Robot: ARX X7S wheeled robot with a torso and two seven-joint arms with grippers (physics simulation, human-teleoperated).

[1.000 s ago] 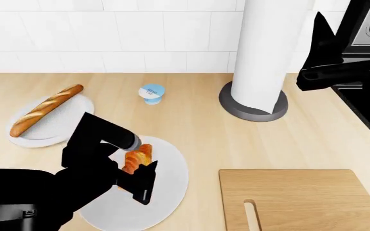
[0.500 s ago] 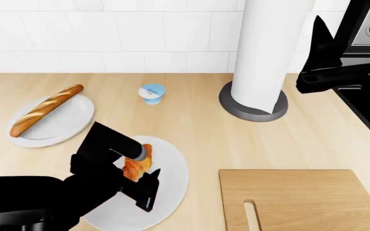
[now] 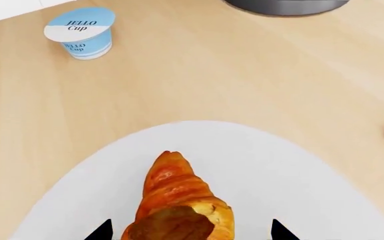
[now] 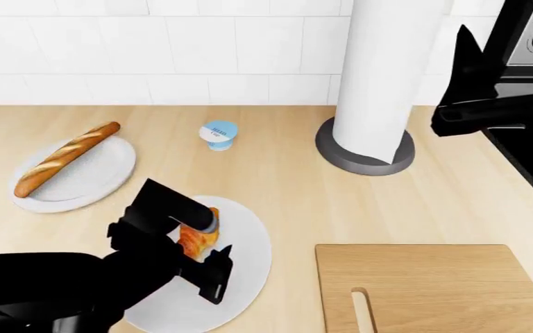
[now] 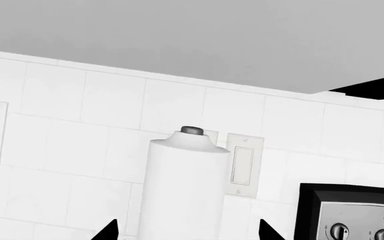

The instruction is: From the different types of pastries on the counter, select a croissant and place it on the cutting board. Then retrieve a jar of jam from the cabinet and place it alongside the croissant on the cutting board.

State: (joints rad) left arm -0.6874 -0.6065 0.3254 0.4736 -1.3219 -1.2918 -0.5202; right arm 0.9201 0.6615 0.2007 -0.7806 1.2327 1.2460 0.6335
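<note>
Lower and nearer the robot than a second ago, the left gripper [image 4: 192,253] straddles the croissant [image 3: 177,202] on its white plate [image 4: 248,239], fingers spread either side (contact unclear, the arm hides most of it). Raised near the paper towel roll [image 5: 182,187], the right gripper [image 5: 186,231] shows only spread fingertips; the cutting board [image 4: 433,284] is cut off.

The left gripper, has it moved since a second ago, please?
Yes. Measured against the blue-and-white cup in the head view, the left gripper has drawn back toward the robot, farther down the white plate, jaws astride the croissant.
</note>
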